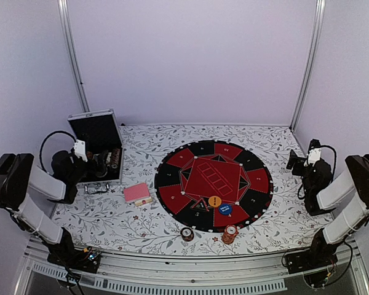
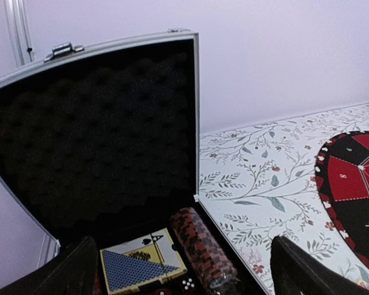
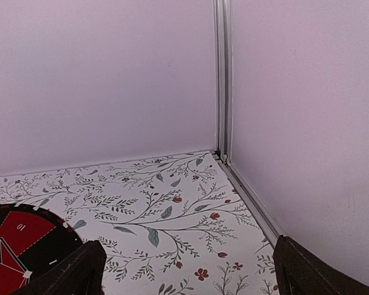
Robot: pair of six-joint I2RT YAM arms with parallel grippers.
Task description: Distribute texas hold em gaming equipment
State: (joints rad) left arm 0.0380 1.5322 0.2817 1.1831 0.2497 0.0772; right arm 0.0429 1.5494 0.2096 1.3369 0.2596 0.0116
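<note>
Left gripper (image 2: 183,261) and right gripper (image 3: 187,258) gape released, empty; the case's (image 2: 120,44) chip row (image 2: 200,243) and card deck (image 2: 141,265) are cut off below.

Floral table (image 1: 283,144) bears mat (image 1: 259,182), case (image 1: 96,131), cards (image 1: 136,192), chips (image 1: 229,234).

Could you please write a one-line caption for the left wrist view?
Open left pincer facing the open foam-lined case, a chip roll and card deck inside.

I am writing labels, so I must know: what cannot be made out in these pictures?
- Case contents: top view, left arm covers part.
- Chip roll, card box: left wrist view, bottom edge cuts them.
- Blue disc lettering: top view, too small.
</note>
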